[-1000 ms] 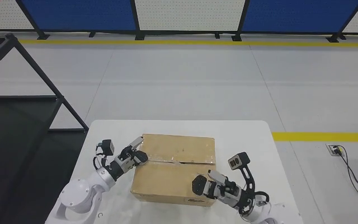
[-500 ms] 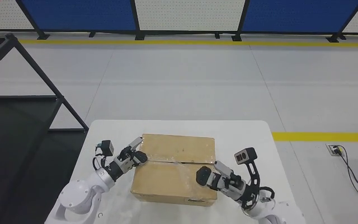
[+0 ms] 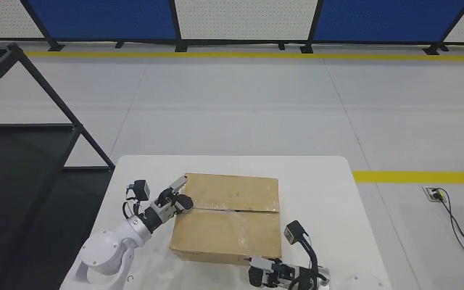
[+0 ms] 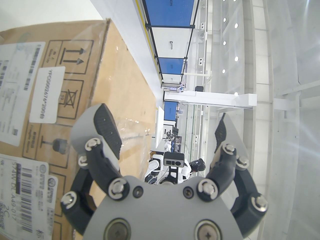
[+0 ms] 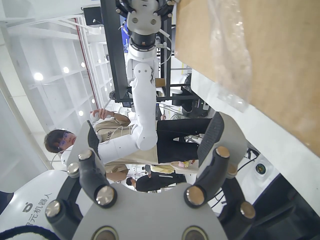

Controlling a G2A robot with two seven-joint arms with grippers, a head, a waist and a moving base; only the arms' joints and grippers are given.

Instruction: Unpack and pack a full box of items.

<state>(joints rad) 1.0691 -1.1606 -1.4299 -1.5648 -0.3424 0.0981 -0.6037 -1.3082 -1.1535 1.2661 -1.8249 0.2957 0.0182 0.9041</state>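
Cardboard box (image 3: 226, 230), long axis side-to-side.

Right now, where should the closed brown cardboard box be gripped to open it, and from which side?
Probably at the taped centre seam of the brown cardboard box, approached from the end beside the open left gripper. The top flaps lie flat and meet there, leaving no other lip.

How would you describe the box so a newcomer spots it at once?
On the white table, the cardboard box sits toward the robot's edge. It is the only brown thing there, its top flaps shut along a seam with clear tape.
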